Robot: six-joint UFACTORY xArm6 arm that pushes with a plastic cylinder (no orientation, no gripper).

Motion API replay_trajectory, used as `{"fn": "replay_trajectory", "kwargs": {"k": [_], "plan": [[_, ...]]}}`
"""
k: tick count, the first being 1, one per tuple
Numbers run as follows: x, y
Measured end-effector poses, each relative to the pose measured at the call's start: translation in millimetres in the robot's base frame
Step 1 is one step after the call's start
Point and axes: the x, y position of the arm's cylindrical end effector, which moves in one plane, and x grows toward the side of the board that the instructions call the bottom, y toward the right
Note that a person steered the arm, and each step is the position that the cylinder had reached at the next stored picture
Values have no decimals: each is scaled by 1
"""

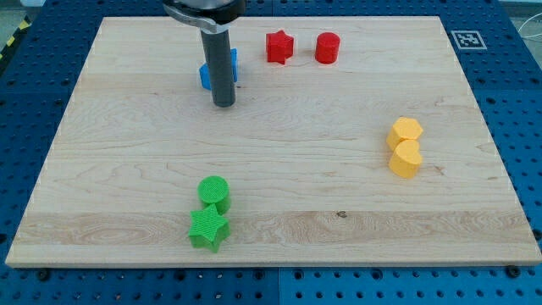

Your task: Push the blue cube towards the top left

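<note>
- Your target, the blue cube (218,70), sits near the view's top, left of centre on the wooden board (127,169); the rod (222,63) stands in front of it and hides its middle, so you see only blue edges on either side of the rod.
- My tip (223,104) rests on the board just below the blue cube, on its bottom side as the view has it; whether the tip touches the block you cannot tell, because the rod covers the near face.
- There are no jaws on this arm: the rod holds nothing, and it can only press against a block.
- To the cube's right, along the view's top, you will see a red star (279,47) and, just beside that, a red cylinder (328,48); the two stand close but apart, and both lie on the side away from the top left corner.
- At the view's right, well apart from the cube, a yellow hexagonal block (406,131) touches a second yellow block (405,158) just below it; its shape is rounded but hard to name.
- Near the view's bottom, a green cylinder (214,191) touches a green star (208,229) below it.
- The board holds no tray or bin; every block lies straight on the wood.
</note>
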Motion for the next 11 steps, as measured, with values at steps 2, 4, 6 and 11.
{"fn": "replay_trajectory", "kwargs": {"k": [2, 4, 6, 11], "plan": [[-11, 10], [-22, 13], [-23, -24], [-55, -33]]}}
